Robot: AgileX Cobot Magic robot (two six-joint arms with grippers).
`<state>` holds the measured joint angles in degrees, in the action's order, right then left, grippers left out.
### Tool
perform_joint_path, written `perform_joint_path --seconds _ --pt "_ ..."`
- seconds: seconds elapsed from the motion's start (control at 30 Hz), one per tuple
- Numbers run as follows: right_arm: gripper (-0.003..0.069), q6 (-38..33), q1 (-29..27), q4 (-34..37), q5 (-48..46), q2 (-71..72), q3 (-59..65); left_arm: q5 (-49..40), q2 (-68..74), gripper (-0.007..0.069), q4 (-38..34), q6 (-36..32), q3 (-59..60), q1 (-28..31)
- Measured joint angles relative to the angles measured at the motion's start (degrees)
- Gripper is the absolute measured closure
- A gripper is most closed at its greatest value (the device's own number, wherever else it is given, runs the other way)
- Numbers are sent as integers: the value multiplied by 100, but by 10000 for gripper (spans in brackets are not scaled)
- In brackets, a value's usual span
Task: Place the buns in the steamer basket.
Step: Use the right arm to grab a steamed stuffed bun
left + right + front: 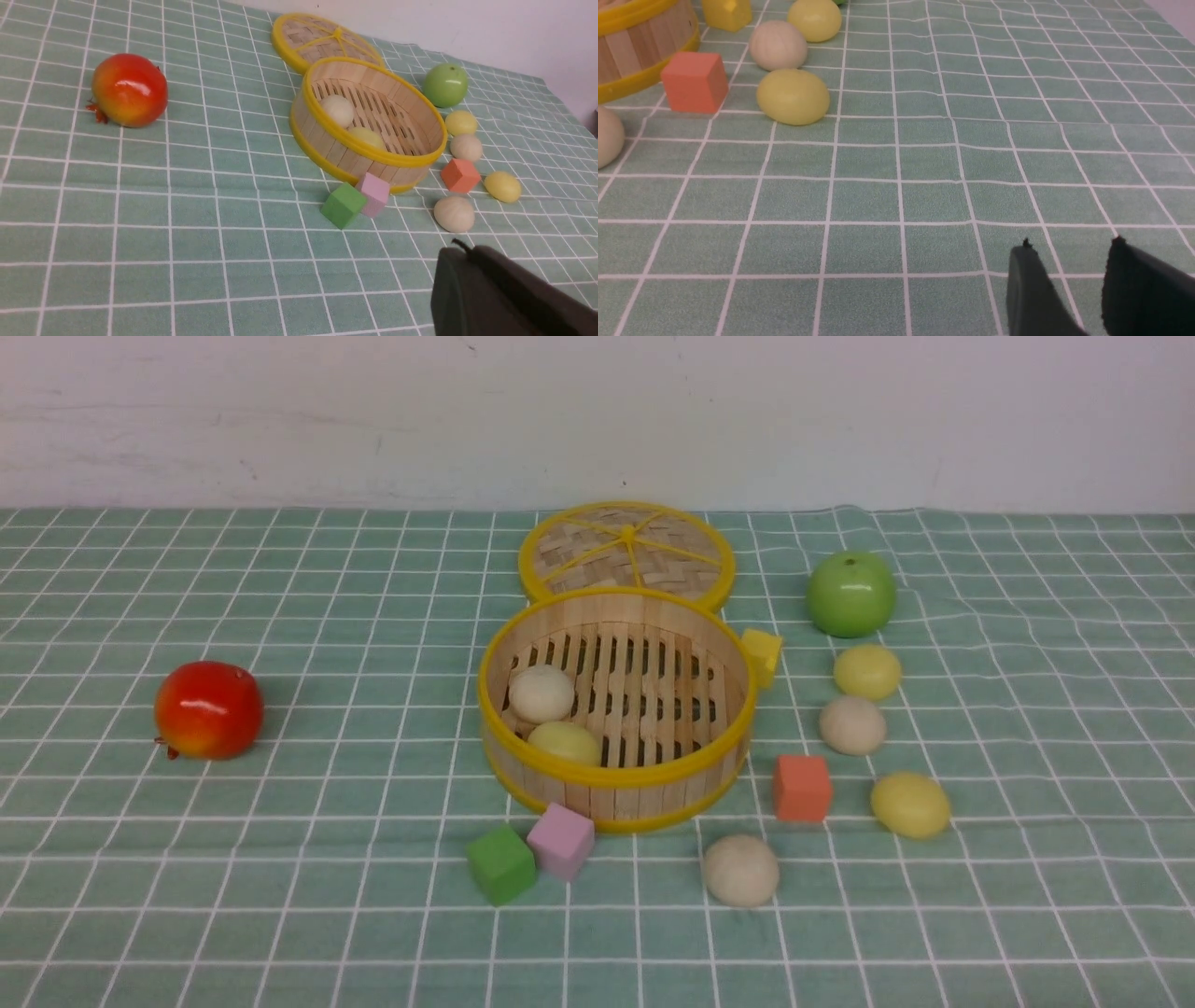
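The steamer basket (738, 728) stands mid-table with a beige bun (541, 693) and a pale yellow bun (565, 742) inside it. To its right lie a yellow bun (867, 671), a beige bun (852, 725) and a yellow bun (910, 805); another beige bun (740, 869) lies in front. Neither arm shows in the front view. My left gripper (460, 254) is shut and empty, hovering short of the front beige bun (453, 213). My right gripper (1071, 249) is open and empty, well away from the nearest yellow bun (793, 96).
The flat woven lid (626, 552) lies behind the basket. A green apple (850, 594) sits at the back right, a red fruit (207, 709) at the left. Yellow (763, 655), orange (801, 788), pink (561, 840) and green (501, 863) cubes crowd the basket.
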<state>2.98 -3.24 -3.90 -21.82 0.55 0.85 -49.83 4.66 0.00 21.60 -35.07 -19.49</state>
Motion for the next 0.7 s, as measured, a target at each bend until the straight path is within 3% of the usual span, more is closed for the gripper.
perform_joint_path --seconds 0.2,0.5,0.7 --pt "419 0 0 0 0 0 0 559 0 638 446 23 203 48" --pt "419 0 0 0 0 0 0 1851 -12 638 738 385 1496 1509" --pt "419 0 0 0 0 0 0 2172 -381 636 784 447 2645 1818"
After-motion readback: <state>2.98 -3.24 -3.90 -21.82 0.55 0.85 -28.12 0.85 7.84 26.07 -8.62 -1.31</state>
